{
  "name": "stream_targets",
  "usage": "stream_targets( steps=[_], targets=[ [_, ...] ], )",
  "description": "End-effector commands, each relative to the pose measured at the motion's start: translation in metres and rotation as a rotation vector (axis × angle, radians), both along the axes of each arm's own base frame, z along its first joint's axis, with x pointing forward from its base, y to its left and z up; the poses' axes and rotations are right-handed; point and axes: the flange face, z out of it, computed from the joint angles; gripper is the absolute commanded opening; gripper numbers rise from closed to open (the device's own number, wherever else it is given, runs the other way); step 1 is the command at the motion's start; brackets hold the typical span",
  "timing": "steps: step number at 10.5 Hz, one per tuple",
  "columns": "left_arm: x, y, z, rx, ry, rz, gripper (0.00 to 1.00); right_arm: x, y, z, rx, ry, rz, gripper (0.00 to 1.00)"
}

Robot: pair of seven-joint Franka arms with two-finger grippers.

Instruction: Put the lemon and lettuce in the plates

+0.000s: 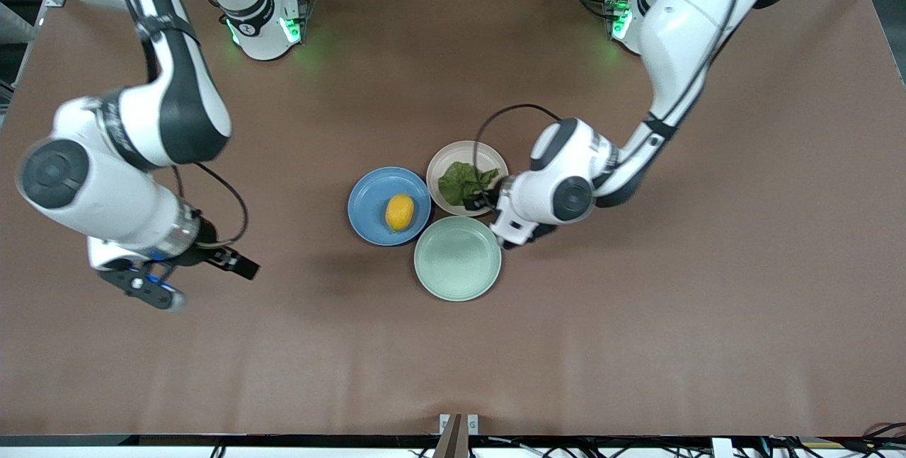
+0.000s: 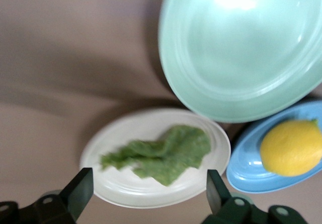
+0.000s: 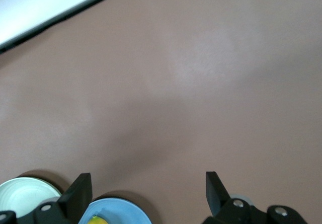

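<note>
- Lemon (image 1: 400, 212) upright-ish in front view, in blue plate (image 1: 368, 212); lettuce (image 1: 464, 182) flat in beige plate (image 1: 463, 157).
- Left tool (image 2: 146, 196) open over beige plate's edge; front view hides its fingers.
- Right tool (image 3: 146, 194) open, moving over bare tabletop (image 1: 283, 359).

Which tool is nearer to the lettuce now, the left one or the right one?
The left. The left tool hangs open at the edge of the beige plate holding the lettuce. The right tool, also open, is off toward the right arm's end of the table, past the blue plate.
</note>
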Motion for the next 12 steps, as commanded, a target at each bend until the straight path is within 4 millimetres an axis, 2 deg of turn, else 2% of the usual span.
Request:
stream_targets(
  steps=[1,2,3,5,8,9,10,12],
  targets=[
    [0.035,0.086,0.054,-0.003,-0.055,-0.064,1.00,-0.012,-0.012,0.028,-0.072,-0.020,0.047,1.00],
    [0.048,0.120,0.070,-0.009,-0.084,-0.074,1.00,-0.015,-0.015,0.033,-0.112,-0.013,0.101,1.00],
    [0.061,0.158,0.087,0.011,-0.138,-0.105,1.00,-0.018,-0.029,0.044,-0.119,-0.015,0.127,1.00],
    [0.077,0.220,0.118,0.094,-0.250,-0.190,1.00,-0.022,-0.053,0.062,-0.129,-0.016,0.215,1.00],
    [0.083,0.272,0.197,0.188,-0.325,-0.276,1.00,-0.031,-0.070,0.085,-0.141,-0.025,0.295,1.00],
    [0.082,0.282,0.210,0.198,-0.325,-0.276,1.00,-0.033,-0.084,0.094,-0.145,-0.034,0.324,1.00],
    [0.082,0.301,0.226,0.201,-0.346,-0.244,1.00,-0.036,-0.097,0.104,-0.138,-0.045,0.353,1.00],
    [0.088,0.323,0.259,0.220,-0.408,-0.203,1.00,-0.044,-0.113,0.113,-0.139,-0.013,0.354,1.00]
  ],
)
